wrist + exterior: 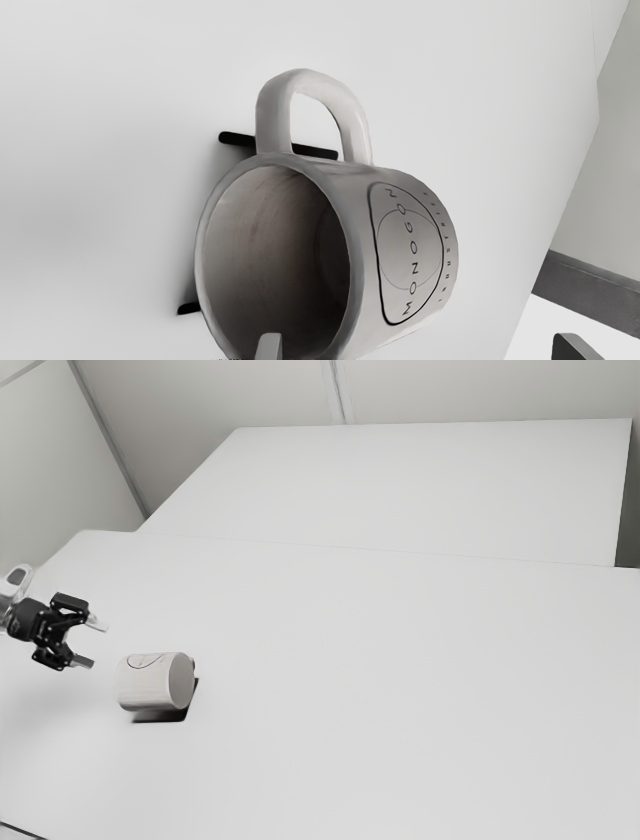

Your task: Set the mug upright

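Note:
The gripper [92, 644] is at the exterior view's left, a short way above the table and beside the mug, its two fingers spread apart. A white mug [150, 682] lies on its side, its closed base toward the exterior view's right. In the wrist view the mug [410, 240] turns its open mouth to my hand, with the handle sticking out at one side and printed lettering on its wall. My gripper [415, 347] is open; one fingertip overlaps the mouth's rim area in the picture, the other stands off past the mug's outer wall. Contact cannot be made out.
The mug lies on a wide white table [380, 690]. Dark strips [315, 151] show on the surface by the mug in the wrist view. A second white surface [400, 490] extends behind the table, with pale walls [230, 390] beyond.

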Controlling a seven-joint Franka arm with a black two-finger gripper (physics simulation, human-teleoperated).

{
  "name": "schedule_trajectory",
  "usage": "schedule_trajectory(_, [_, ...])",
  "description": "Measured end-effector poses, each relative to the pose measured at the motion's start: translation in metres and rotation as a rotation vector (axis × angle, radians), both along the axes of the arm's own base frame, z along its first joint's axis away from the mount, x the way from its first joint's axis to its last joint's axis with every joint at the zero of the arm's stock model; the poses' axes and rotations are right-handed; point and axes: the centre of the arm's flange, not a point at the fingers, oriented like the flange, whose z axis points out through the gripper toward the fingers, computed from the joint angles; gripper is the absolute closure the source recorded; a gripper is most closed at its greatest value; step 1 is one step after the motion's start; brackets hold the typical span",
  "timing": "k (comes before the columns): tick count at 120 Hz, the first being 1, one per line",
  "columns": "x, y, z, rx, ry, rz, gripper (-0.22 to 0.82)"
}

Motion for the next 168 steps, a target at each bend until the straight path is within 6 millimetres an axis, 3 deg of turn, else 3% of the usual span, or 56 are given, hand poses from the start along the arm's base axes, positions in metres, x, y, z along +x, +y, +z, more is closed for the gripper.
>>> schedule_trajectory(11, [-0.019, -0.009, -0.021, -0.072, -0.059, 0.006, 0.02])
schedule_trajectory(25, [-0.028, -0.024, -0.045, -0.148, -0.13, 0.006, 0.02])
schedule_trajectory(42, [-0.042, -0.032, -0.06, -0.202, -0.215, 0.012, 0.01])
schedule_trajectory(90, [-0.044, -0.044, -0.071, -0.196, -0.434, -0.078, 0.02])
schedule_trajectory(128, [-0.022, -0.06, -0.081, -0.168, -0.519, -0.086, 0.02])
schedule_trajectory(149, [-0.023, -0.06, -0.082, -0.159, -0.538, -0.075, 0.46])
schedule_trajectory(168, [-0.02, -0.063, -0.079, -0.157, -0.553, -0.084, 0.66])
